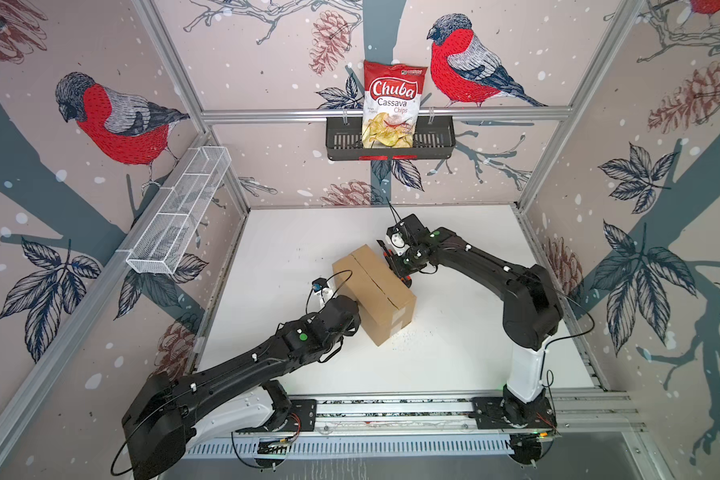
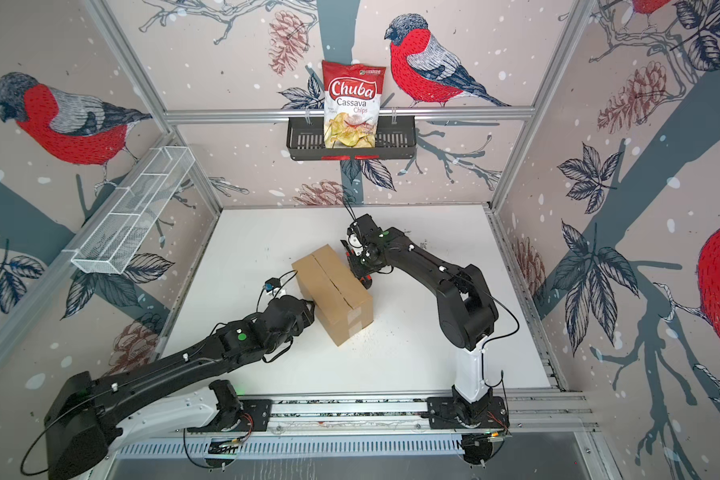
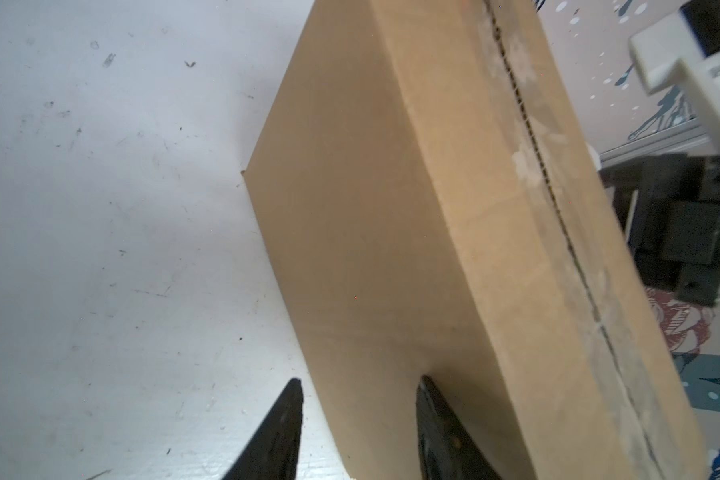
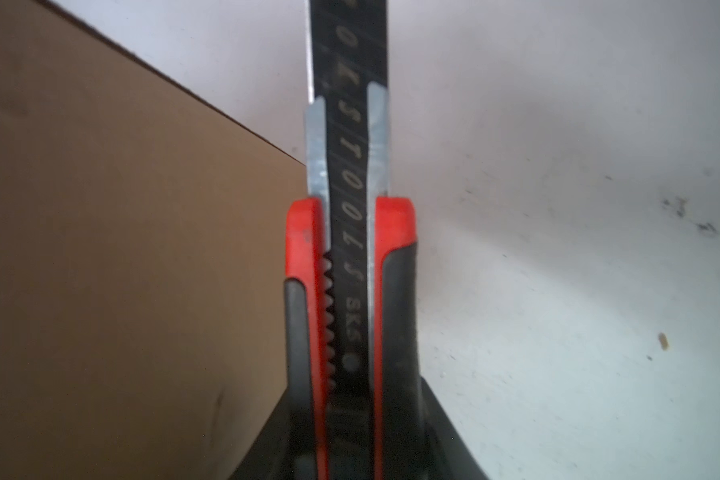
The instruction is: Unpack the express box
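Right wrist view makes the plan pretty obvious: the right gripper is clamped on a red and black utility knife. The blade is slid out and points down at the white table, just beside a side wall of the express box. So the blade isn't on cardboard right now, it's hanging next to it.

In both top views the box sits roughly mid-table at an angle, flaps lying flat and closed, with one arm on each long side.

The left gripper has its fingers spread and isn't pinching anything. One fingertip looks right up against the box's long wall, the other is over bare table. My guess is it's parked there as a brace, so the box doesn't skid when the knife drags along the centre seam.

That seam looks ragged, with tape bits along it, but I can't tell if it's cut all the way through. Either way, nothing's unpacked yet.
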`<state>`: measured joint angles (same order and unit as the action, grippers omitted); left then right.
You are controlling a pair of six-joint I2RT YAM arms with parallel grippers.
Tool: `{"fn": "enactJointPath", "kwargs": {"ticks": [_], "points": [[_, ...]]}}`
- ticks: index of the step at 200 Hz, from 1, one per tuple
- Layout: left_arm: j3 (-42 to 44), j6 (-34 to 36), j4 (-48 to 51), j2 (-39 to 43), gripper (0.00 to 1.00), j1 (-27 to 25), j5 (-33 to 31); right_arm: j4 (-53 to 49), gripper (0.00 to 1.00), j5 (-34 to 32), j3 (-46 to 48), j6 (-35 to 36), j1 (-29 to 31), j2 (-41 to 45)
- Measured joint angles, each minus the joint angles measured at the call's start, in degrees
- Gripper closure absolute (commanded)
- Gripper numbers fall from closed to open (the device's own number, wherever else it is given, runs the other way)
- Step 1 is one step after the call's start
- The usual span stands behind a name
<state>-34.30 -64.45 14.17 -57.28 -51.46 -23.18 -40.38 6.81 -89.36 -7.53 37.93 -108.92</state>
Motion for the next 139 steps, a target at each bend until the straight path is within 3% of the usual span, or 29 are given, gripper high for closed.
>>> {"fn": "enactJointPath", "kwargs": {"ticks": [66,139], "points": [[0.3,1.9,-1.1,2.0,0.52,1.8,-0.3,-10.3,0.96,-10.2,11.8,-4.9,-2.4,16.8],[-2.3,4.4,-1.0,1.6,0.47,1.9,2.0,-24.3,0.96,-15.8,18.7,-19.7,8.2,29.2]]}}
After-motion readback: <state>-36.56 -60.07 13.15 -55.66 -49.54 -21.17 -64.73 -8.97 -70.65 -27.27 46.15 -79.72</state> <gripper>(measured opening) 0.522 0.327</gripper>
